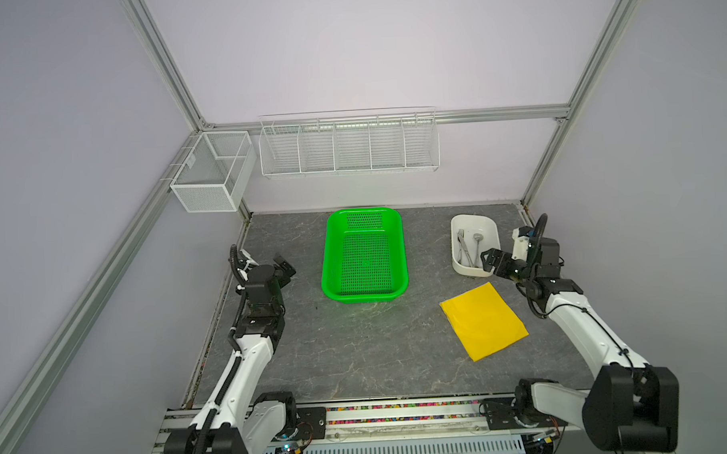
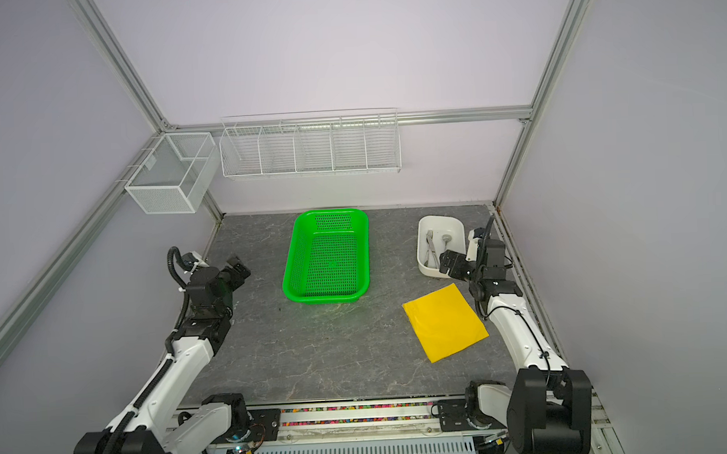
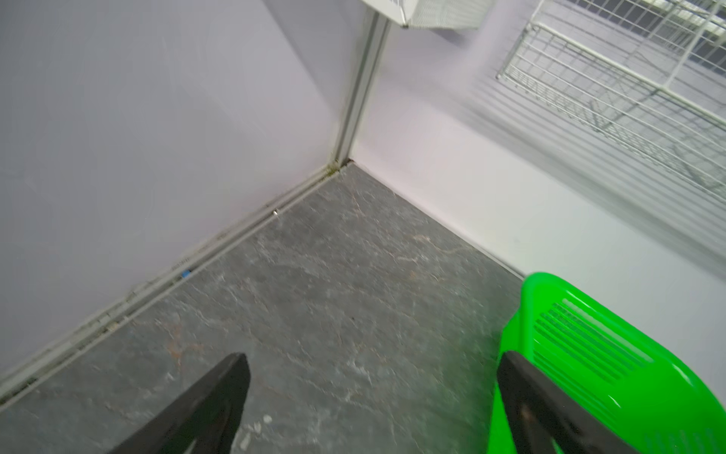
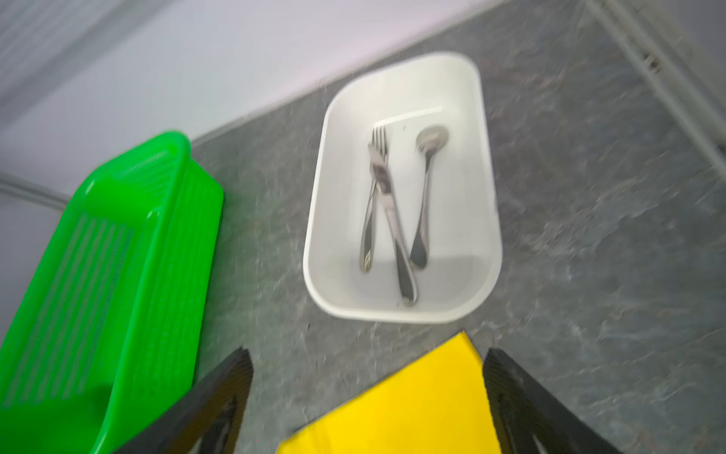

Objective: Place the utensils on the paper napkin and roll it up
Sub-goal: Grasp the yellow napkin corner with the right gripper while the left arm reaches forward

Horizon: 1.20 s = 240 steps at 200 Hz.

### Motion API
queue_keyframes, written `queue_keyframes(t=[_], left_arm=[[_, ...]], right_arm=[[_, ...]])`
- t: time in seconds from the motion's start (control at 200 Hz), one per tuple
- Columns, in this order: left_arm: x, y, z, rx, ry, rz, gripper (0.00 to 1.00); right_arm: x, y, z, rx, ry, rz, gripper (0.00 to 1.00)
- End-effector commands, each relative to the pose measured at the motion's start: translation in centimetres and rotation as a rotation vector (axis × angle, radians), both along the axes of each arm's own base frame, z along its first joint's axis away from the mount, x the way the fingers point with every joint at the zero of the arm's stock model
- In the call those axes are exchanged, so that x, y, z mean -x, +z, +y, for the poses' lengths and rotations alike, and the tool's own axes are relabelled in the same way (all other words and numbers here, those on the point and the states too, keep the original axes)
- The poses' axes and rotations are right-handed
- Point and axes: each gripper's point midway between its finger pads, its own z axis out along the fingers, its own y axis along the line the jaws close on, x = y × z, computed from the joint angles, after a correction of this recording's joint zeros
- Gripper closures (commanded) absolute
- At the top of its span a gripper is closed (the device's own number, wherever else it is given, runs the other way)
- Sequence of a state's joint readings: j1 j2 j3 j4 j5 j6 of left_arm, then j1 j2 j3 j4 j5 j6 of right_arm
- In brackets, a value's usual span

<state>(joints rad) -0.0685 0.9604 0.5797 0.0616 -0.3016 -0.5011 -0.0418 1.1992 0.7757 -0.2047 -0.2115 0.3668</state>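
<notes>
The utensils are a fork (image 4: 375, 196), a knife (image 4: 393, 224) and a spoon (image 4: 426, 184), the knife lying across the fork, in a white tray (image 4: 318, 204) at the back right of the table; in both top views they show as silver cutlery (image 1: 468, 247) (image 2: 435, 246). The yellow paper napkin (image 1: 483, 321) (image 2: 444, 323) (image 4: 412, 405) lies flat in front of the tray. My right gripper (image 1: 488, 262) (image 2: 446, 263) (image 4: 367, 355) hangs open above the tray's near end and the napkin's far corner, holding nothing. My left gripper (image 1: 284, 266) (image 2: 236, 268) (image 3: 373, 357) is open and empty over bare table at the left.
A green perforated basket (image 1: 325, 262) (image 2: 288, 264) (image 3: 589, 334) (image 4: 118, 236) stands at the back middle, between the arms. A white wire rack (image 1: 348, 145) and a mesh box (image 1: 212, 171) hang on the walls above the table. Walls close in the left, back and right sides.
</notes>
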Motion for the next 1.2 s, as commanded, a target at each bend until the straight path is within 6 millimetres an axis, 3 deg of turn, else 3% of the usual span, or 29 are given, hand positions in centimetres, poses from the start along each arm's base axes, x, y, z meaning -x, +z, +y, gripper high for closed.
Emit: queue_keyframes(t=[0.0, 0.2, 0.375, 0.54, 0.85, 0.965, 1.195], left_arm=[[1.5, -2.8, -5.0, 0.219, -0.241, 0.074, 0.01], [2.9, -2.5, -9.6, 0.370, -0.466, 0.084, 0.01], [4.7, -2.3, -13.1, 0.376, -0.635, 0.116, 0.01], [6.9, -2.3, -17.5, 0.398, -0.823, 0.157, 0.01], [11.2, -5.3, -25.9, 0.351, -1.098, 0.351, 0.03], [10.2, -6.4, -27.2, 0.354, -1.069, 0.361, 0.03], [6.2, -7.4, -27.5, 0.350, -0.934, 0.355, 0.03]], right_arm=[[4.7, -3.9, 3.5, -0.208, 0.045, 0.250, 0.01], [8.0, -8.3, 4.4, -0.131, 0.092, 0.427, 0.06], [8.3, -9.9, 5.8, -0.098, 0.144, 0.482, 0.16], [8.6, -11.5, 6.1, -0.062, 0.156, 0.529, 0.16], [9.8, -14.1, 8.3, -0.017, 0.238, 0.606, 0.23], [10.5, -14.8, 9.8, 0.009, 0.286, 0.625, 0.23], [11.0, -15.4, 13.3, 0.042, 0.370, 0.636, 0.23]])
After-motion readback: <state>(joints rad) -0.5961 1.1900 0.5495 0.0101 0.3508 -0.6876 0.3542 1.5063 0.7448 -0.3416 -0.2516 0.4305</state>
